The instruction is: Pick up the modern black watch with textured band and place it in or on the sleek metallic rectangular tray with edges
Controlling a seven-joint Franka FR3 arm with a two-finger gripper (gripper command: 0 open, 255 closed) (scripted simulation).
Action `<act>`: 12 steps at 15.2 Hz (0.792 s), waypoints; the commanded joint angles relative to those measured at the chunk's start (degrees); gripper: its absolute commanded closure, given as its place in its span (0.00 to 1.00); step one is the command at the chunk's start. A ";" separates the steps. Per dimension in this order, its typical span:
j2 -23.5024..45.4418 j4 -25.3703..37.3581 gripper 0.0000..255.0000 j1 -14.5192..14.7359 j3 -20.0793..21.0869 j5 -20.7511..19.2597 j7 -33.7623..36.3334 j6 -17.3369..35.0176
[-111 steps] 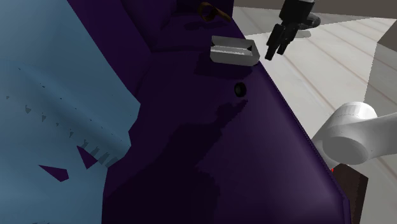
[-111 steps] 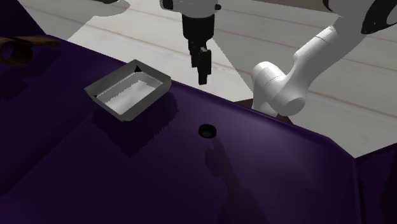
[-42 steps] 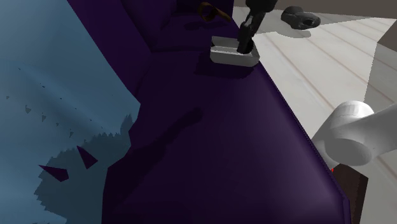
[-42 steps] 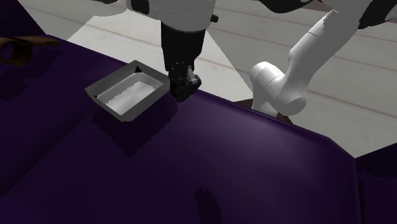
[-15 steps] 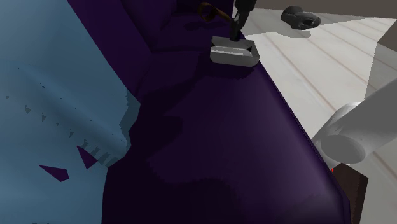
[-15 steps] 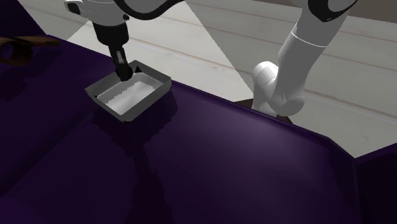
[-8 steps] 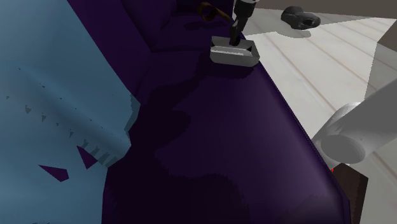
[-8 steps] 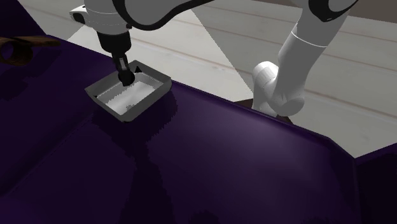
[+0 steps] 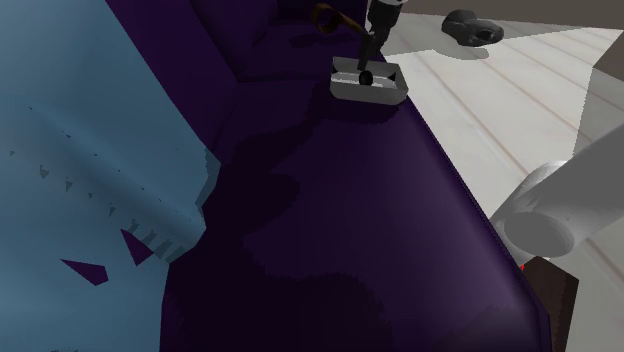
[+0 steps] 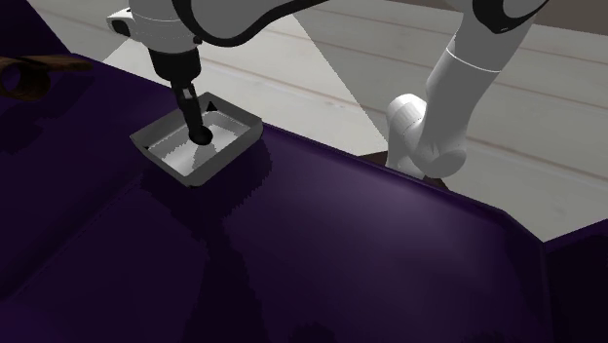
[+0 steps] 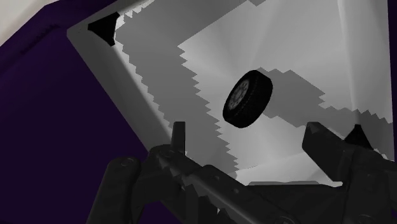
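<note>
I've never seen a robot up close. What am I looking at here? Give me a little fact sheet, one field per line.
Surface: dark purple surface
Tray: grey, rectangular, with raised walls, sitting near the surface's edge
Watch: small, black and round, inside the tray's walls
Claw: black, open, just above the tray
Contact: the fingers stand on either side of the watch without touching it
Task status: the watch is already in the tray and is not gripped
</note>
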 commanded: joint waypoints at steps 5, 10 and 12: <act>-0.67 6.52 0.00 0.17 0.31 0.08 -0.04 -7.19; -0.67 6.52 0.00 0.17 0.31 0.08 -0.04 -7.19; -0.67 6.52 0.00 0.17 0.31 0.08 -0.04 -7.19</act>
